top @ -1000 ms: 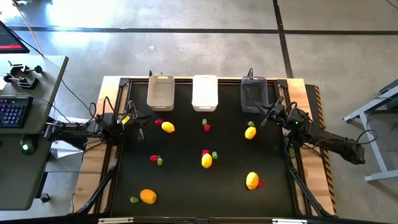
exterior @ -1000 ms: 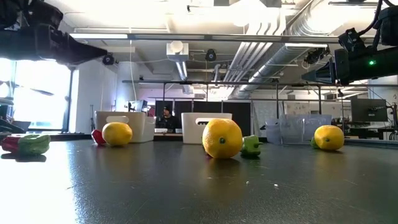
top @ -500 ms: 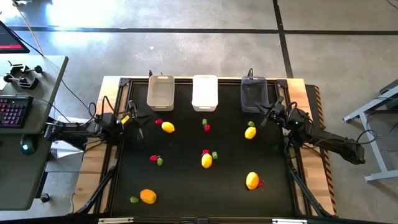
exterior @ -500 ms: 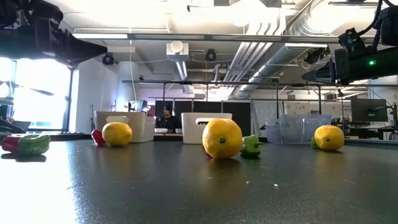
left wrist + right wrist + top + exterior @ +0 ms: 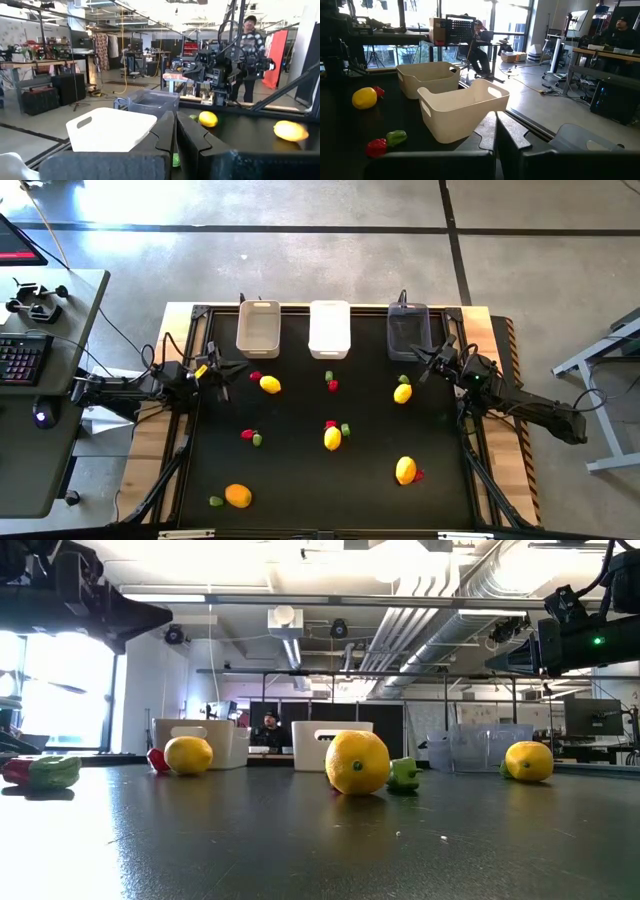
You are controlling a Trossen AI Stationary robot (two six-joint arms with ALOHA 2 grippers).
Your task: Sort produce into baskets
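Above the black table (image 5: 300, 470), both tools clenched and empty, left tool (image 5: 222, 372), right tool (image 5: 428, 364), no readable writing

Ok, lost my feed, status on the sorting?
Left gripper and right gripper shut, empty, parked at table's sides. Produce all loose on mat; baskets empty. Nothing in the way.

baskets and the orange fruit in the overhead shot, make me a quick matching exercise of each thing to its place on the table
Things:
1. beige basket
2. white basket
3. dark grey basket
4. orange fruit

Places:
A. middle of the far edge
B. near edge, on the left arm's side
C. far edge, on the right arm's side
D. far edge, on the left arm's side

Pairs: 1-D, 2-A, 3-C, 4-B
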